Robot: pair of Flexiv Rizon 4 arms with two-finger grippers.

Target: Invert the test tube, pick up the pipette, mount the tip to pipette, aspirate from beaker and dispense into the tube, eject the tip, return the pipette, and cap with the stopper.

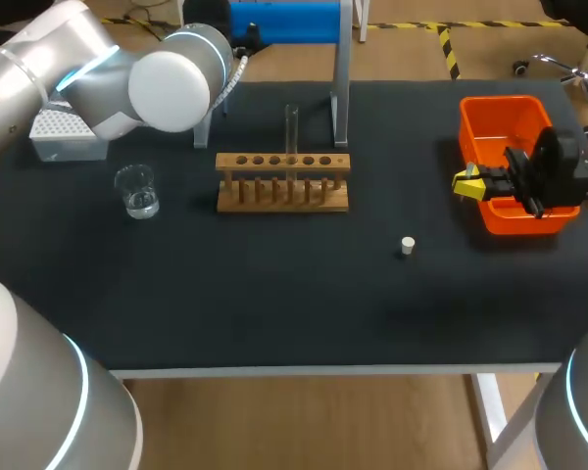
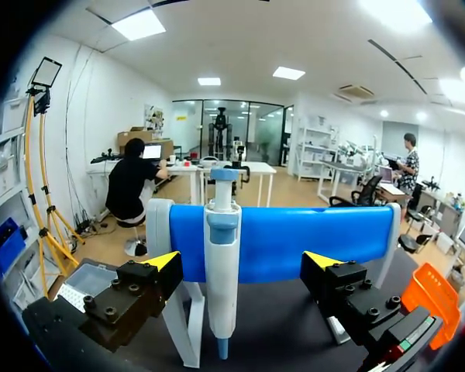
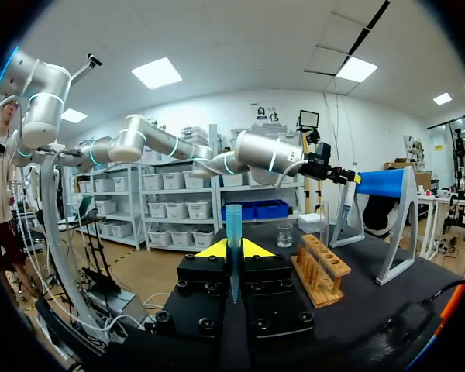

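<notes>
Beaker holds liquid; rack holds tube

Bright ceiling panels glare; the table lies evenly lit.

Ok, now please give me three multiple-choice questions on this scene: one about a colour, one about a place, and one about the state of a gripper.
1. What colour is the bin?
A green; B orange; C white.
2. Where is the stopper?
A on the bare table, apart from the wooden rack and the bin; B inside the bin; C on the bin's rim.
3. How is the left gripper?
A shut on the stopper; B shut on the bin's wall; C open, with one finger on each side of the pipette.

Answers:
1 B: the head view shows it orange.
2 A: it lies alone on the black table top.
3 C: in the left wrist view both fingers stand clear of the pipette.
</notes>
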